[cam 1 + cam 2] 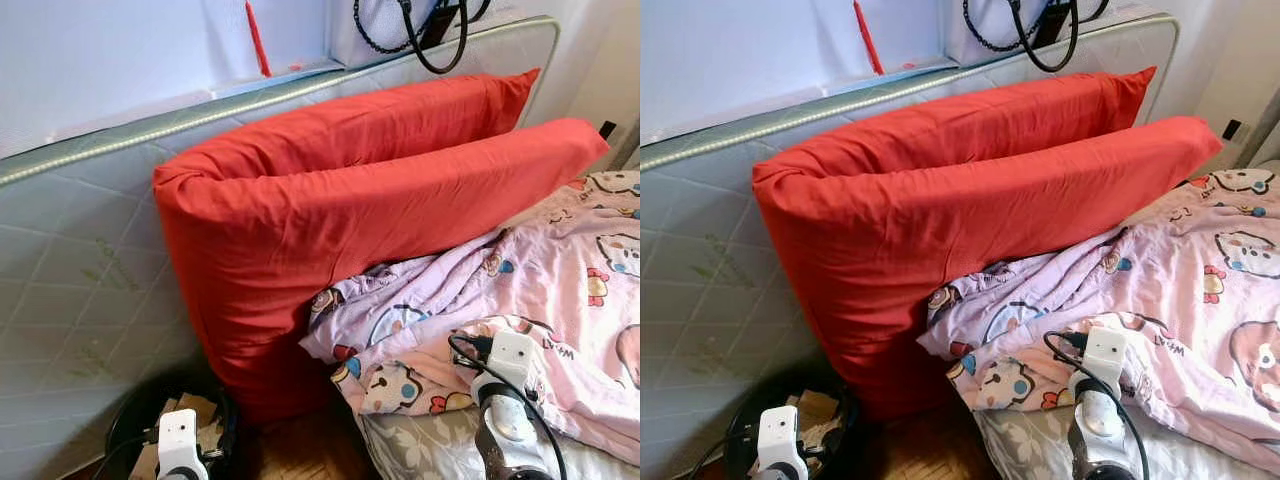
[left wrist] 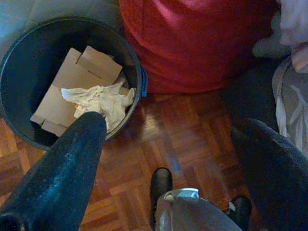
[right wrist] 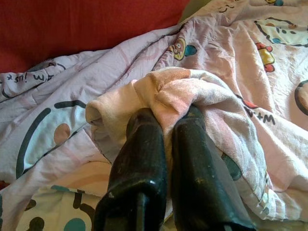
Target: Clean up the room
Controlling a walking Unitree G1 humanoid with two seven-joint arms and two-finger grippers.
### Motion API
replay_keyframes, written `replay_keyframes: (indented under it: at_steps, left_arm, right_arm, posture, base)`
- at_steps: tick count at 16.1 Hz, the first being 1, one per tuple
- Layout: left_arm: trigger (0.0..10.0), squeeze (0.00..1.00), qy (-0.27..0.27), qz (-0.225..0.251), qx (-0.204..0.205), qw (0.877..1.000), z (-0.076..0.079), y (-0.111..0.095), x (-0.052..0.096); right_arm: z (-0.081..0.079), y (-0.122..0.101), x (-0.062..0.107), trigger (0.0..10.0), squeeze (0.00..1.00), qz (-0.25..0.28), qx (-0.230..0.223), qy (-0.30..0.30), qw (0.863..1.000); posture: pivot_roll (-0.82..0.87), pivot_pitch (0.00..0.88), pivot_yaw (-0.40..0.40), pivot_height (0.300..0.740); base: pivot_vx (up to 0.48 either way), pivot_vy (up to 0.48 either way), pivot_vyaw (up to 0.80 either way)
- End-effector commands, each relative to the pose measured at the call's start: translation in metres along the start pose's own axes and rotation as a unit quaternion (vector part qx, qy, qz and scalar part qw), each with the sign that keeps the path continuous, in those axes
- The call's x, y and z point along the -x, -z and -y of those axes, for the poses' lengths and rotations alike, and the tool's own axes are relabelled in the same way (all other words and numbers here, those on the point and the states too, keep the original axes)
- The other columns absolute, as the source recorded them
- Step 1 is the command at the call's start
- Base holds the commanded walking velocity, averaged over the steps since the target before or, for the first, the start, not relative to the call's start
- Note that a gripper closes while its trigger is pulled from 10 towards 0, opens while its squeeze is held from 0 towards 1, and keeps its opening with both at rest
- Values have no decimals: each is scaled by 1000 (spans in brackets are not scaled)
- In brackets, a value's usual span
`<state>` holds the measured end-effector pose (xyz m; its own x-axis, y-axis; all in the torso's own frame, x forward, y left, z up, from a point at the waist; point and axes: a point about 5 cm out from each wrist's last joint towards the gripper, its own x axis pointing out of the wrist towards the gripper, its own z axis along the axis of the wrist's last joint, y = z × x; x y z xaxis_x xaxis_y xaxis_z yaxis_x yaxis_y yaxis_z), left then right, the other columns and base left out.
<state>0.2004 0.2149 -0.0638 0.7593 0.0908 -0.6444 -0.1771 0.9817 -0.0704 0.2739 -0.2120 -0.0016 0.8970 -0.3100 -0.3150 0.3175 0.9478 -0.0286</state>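
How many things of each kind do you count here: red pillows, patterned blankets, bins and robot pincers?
Red pillow: 1
Patterned blanket: 1
Black bin: 1
Pincers: 2, left pincer and right pincer
Total: 5

— How's the light up top?
— Bright daylight on the wall (image 1: pixel 110 60), nearly washed out. The pillow looks sharp.
— And lower down?
— Dimmer. Deep shadow around the bin (image 2: pixel 19 53); the floor (image 2: pixel 187 139) shows a soft sheen. My fingers (image 2: pixel 62 173) blur up close.
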Motion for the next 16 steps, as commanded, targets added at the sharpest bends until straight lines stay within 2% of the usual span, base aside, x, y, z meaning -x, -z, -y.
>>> replay_keyframes:
  at_steps: [1, 9, 16]
  left_arm:
    - [10000, 0, -3, -12, -4, 1000, -2, 7, 2]
    - [10000, 0, -2, -10, -4, 1000, -3, 6, 2]
    - [10000, 0, -2, -13, -6, 1000, -4, 7, 3]
  right_arm:
    - [-1, 3, 1, 10000, 0, -9, 4, -2, 1000]
    - [0, 4, 1, 10000, 0, -11, 7, 8, 1000]
    - [23, -1, -1, 10000, 0, 0, 19, 85, 996]
  posture:
    - [36, 0, 17, 740]
    - [39, 0, 20, 740]
    - [40, 0, 21, 740]
  base:
    - [-262, 0, 0]
    - [-269, 0, 0]
    - [-268, 0, 0]
